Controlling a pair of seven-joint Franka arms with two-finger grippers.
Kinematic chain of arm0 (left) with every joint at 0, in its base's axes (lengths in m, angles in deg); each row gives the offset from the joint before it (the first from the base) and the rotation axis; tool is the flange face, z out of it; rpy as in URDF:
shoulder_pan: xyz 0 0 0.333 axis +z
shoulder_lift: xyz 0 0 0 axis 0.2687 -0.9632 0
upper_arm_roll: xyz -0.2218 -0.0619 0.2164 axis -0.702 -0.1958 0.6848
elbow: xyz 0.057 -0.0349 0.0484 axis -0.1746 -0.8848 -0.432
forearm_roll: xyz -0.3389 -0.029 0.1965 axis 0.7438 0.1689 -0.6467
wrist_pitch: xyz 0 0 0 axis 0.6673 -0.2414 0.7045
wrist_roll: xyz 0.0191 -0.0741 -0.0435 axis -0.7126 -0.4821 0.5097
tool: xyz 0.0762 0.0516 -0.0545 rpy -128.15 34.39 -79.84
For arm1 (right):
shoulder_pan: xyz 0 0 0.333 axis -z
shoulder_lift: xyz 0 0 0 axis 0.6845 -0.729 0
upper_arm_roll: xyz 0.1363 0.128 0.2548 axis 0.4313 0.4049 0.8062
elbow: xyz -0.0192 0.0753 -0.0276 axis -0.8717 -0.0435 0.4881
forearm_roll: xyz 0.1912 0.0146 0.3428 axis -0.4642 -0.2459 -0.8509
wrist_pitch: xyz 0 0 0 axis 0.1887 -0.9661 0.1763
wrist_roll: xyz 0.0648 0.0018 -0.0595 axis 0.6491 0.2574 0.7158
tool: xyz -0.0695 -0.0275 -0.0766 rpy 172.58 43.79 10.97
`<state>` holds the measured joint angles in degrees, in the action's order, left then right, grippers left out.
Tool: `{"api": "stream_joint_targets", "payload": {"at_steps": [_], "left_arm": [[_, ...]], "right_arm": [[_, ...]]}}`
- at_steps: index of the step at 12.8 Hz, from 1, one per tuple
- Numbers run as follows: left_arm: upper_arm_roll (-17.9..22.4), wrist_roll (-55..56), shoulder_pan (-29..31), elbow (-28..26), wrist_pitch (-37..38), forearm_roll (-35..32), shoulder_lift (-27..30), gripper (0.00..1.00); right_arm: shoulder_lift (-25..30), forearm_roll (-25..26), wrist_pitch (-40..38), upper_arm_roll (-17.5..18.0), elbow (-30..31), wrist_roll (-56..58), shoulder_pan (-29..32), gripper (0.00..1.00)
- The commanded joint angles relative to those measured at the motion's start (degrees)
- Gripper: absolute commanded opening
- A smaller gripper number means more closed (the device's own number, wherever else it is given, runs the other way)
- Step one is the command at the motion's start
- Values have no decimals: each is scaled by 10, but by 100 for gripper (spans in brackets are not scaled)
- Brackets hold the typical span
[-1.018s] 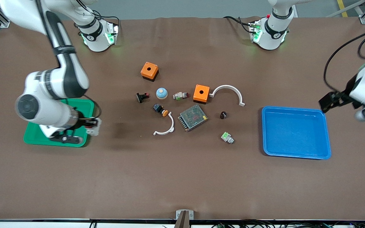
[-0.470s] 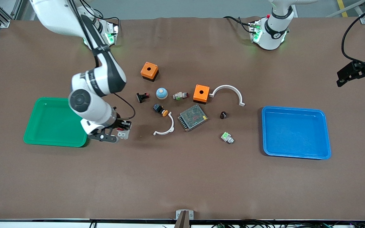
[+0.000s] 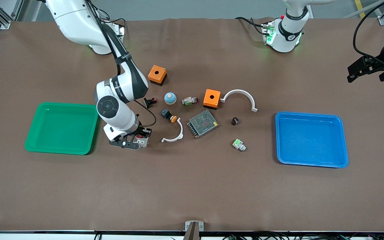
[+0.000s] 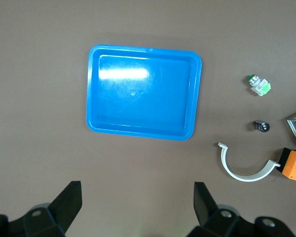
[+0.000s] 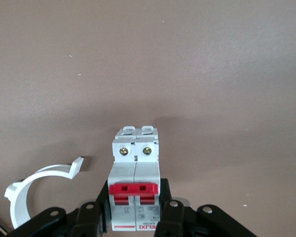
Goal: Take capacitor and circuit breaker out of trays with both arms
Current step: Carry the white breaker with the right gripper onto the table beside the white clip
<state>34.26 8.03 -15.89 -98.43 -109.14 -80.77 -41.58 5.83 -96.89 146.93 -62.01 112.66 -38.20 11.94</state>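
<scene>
We see the right gripper (image 3: 141,140) clamped on the breaker (image 5: 135,183), a white block with red levers, held over bare table between the green tray (image 3: 62,128) and the small white arc (image 3: 173,135). In the right wrist view the fingers (image 5: 168,210) pinch the breaker's sides, red levers facing the camera, the small white arc (image 5: 37,185) just beside it on the brown mat.

The left gripper (image 3: 362,68) hangs wide apart and empty over the left arm's end of the table, above bare mat farther from the front camera than the blue tray (image 3: 312,139). Its wrist view shows both fingers (image 4: 69,207) spread, looking down on the blue tray (image 4: 143,133).

The capacitor (image 3: 234,121), tiny black cylinder, sits on the table between the metal mesh box (image 3: 203,124) and the blue tray, nearer the camera than the large white arc (image 3: 242,96), farther than the green-and-white part (image 3: 239,144). Both trays hold nothing.

Other clutter: two orange boxes (image 3: 157,74) (image 3: 211,98), a blue dome (image 3: 170,98), a black push button with orange cap (image 3: 168,115).
</scene>
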Motion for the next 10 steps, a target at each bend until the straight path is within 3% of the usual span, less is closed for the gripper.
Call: {"api": "stream_joint_targets", "payload": {"at_steps": [1,7,8,9,10], "left_arm": [[-6,-7,-3,-17,1,11,9,100],[-45,24,-1,-18,16,25,24,100],[-46,27,-1,-14,27,25,25,100],[-46,28,-1,-8,36,26,25,100],[-45,29,1,-4,37,35,24,100]], "right_arm": [[-16,-10,13,-8,-2,-15,-21,11],[-38,-11,28,-8,-8,-16,-34,14],[-38,-10,26,-8,-10,-15,-34,32],[-38,-4,23,-8,-11,-12,-34,81],[-35,-4,19,-9,-12,-11,-34,100]]}}
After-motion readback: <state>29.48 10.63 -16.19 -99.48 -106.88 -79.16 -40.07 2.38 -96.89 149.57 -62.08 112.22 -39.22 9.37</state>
